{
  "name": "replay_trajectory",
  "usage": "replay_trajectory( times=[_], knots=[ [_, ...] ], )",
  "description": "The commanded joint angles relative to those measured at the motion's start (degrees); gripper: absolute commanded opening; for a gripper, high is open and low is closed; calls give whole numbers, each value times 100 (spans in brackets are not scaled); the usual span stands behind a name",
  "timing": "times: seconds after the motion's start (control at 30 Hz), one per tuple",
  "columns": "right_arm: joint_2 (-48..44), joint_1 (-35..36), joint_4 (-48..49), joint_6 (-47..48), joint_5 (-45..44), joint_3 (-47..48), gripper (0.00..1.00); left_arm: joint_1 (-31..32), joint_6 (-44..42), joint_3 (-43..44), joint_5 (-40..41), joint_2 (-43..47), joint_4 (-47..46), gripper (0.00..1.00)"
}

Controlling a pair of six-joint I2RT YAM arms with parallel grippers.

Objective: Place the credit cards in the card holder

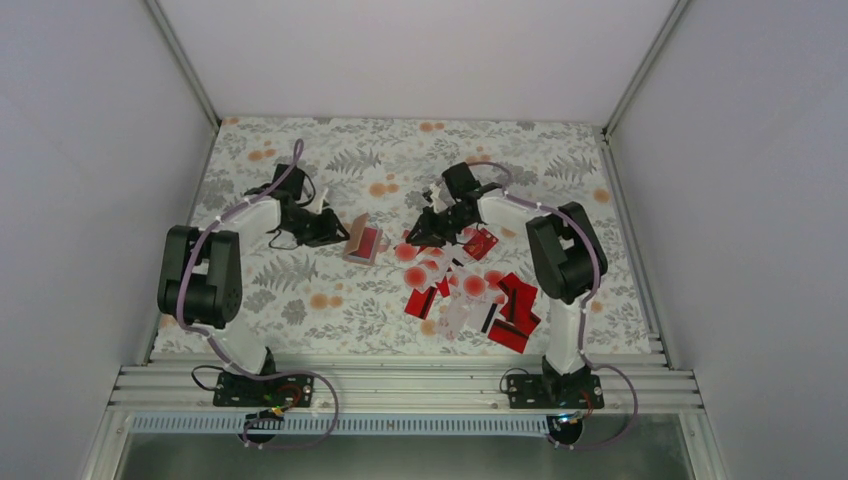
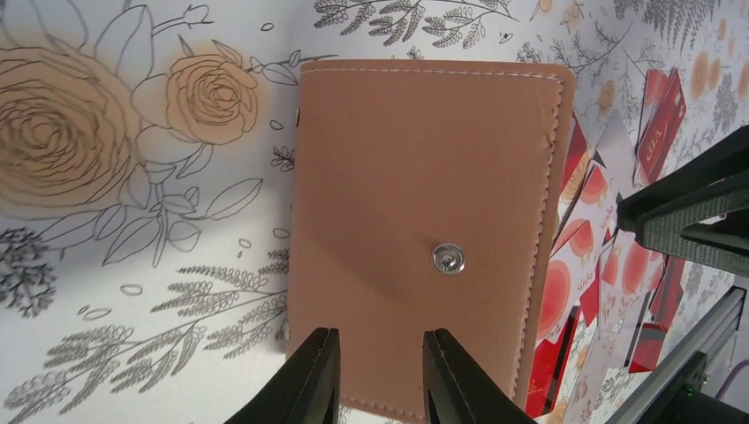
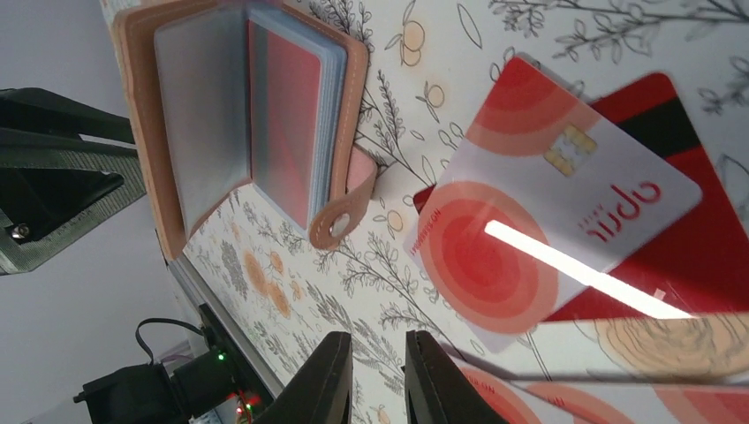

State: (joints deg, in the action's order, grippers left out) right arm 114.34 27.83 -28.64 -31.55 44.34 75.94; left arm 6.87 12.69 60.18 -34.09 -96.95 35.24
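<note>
The tan card holder (image 1: pixel 358 238) stands open and tilted on the floral cloth, a red card showing in its clear sleeves (image 3: pixel 283 115). My left gripper (image 1: pixel 340 234) is at its outer cover (image 2: pixel 424 177), fingers slightly apart (image 2: pixel 380 375) with the cover's face behind them and nothing pinched. My right gripper (image 1: pixel 414 239) hovers low between the holder and the cards, fingers narrowly open (image 3: pixel 378 380) and empty. A white card with a red blot (image 3: pixel 548 203) lies on a red, black-striped card (image 3: pixel 707 230) just beyond. The main pile of credit cards (image 1: pixel 470 292) is to the right.
More white cards lie only partly in view beside my right finger. The right arm's black gripper shows in the left wrist view (image 2: pixel 689 212). An aluminium rail (image 1: pixel 400 385) runs along the near edge. White walls (image 1: pixel 90 200) close the sides and back.
</note>
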Motion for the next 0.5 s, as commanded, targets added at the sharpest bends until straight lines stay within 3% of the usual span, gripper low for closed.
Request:
replay_trajectory(
  times=[0.0, 0.47],
  knots=[
    [287, 124, 226, -129, 105, 361, 17, 84, -221, 48, -397, -215, -304, 25],
    [919, 349, 296, -345, 137, 816, 15, 528, -397, 352, -109, -679, -196, 21]
  ],
)
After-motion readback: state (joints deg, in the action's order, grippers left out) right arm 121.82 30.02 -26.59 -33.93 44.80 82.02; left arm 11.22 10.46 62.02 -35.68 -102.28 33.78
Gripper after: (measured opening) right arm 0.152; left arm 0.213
